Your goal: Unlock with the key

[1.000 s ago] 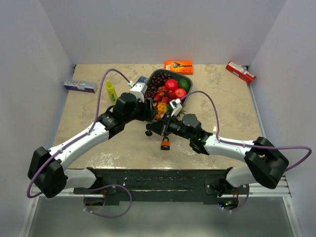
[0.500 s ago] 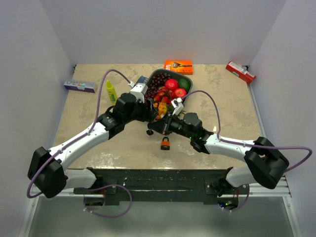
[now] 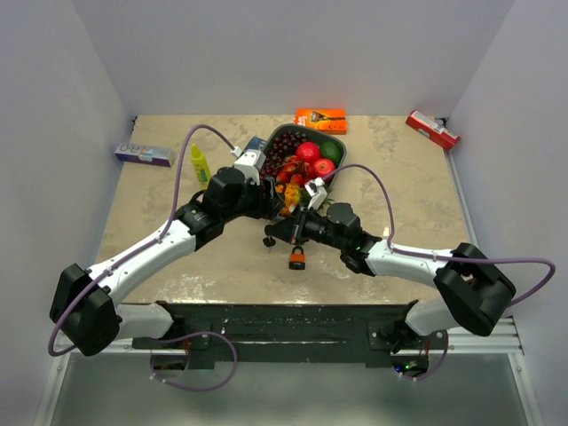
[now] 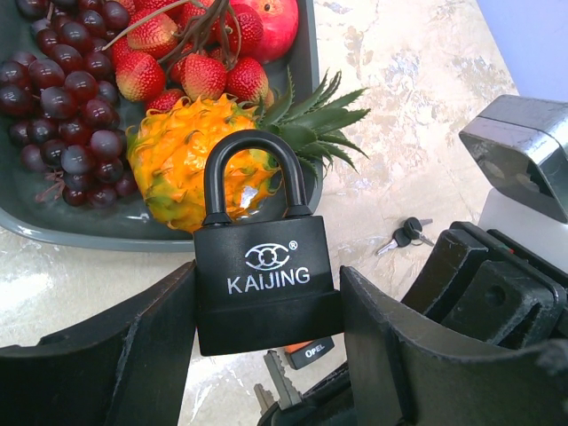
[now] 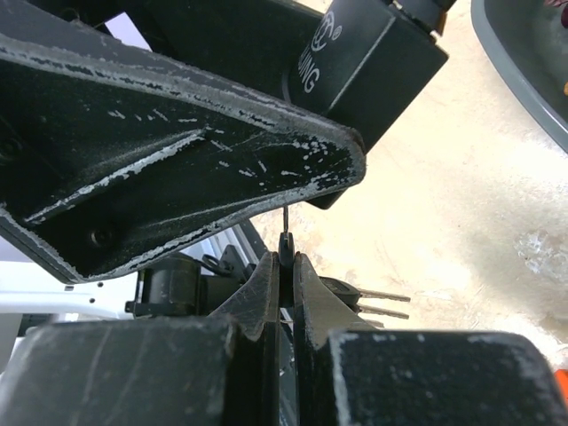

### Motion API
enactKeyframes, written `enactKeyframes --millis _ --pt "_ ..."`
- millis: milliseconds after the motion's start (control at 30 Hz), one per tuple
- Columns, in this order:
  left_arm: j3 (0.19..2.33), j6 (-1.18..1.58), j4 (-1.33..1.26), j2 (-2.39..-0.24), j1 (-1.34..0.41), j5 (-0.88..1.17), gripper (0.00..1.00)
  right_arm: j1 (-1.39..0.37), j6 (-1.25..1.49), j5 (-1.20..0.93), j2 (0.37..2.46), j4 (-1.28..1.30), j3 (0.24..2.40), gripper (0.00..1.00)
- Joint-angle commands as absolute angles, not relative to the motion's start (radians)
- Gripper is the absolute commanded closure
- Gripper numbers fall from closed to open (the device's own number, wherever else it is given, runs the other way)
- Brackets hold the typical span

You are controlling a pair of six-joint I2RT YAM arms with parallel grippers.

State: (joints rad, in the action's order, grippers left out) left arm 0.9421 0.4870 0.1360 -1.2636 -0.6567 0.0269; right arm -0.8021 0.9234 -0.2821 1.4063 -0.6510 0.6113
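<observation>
My left gripper (image 3: 271, 208) is shut on a black KAIJING padlock (image 4: 262, 275), its fingers (image 4: 151, 337) clamping the body from both sides, shackle closed and upright. The padlock also shows in the right wrist view (image 5: 364, 53). My right gripper (image 3: 287, 228) is shut on a key (image 5: 285, 232), seen edge on, blade pointing up at the padlock's underside. In the right wrist view the key blade (image 4: 280, 373) ends just under the padlock's bottom face; I cannot tell whether it touches. An orange and black padlock (image 4: 311, 351) shows below the black one.
A grey tray (image 3: 340, 145) of grapes, strawberries and other fruit stands just behind the grippers. A small key bunch (image 4: 404, 232) lies on the table. An orange and black item (image 3: 296, 258), yellow bottle (image 3: 199, 163), orange box (image 3: 320, 119), red box (image 3: 432, 130) and blue-white box (image 3: 143, 155) surround.
My right gripper has shifted slightly left with the key, staying under the padlock. My left arm and the padlock have hardly moved.
</observation>
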Motion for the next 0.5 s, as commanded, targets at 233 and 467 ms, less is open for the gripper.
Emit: enactKeyframes --millis 233,467 --pt "0.96 0.491 0.015 -1.223 -0.653 0.04 1.0 -0.77 0.933 -0.285 1.385 -0.67 0.629 1.0" --pt "0.959 0.491 0.017 -1.226 -0.653 0.038 1.0 -0.762 0.931 -0.276 1.394 -0.669 0.641 1.0"
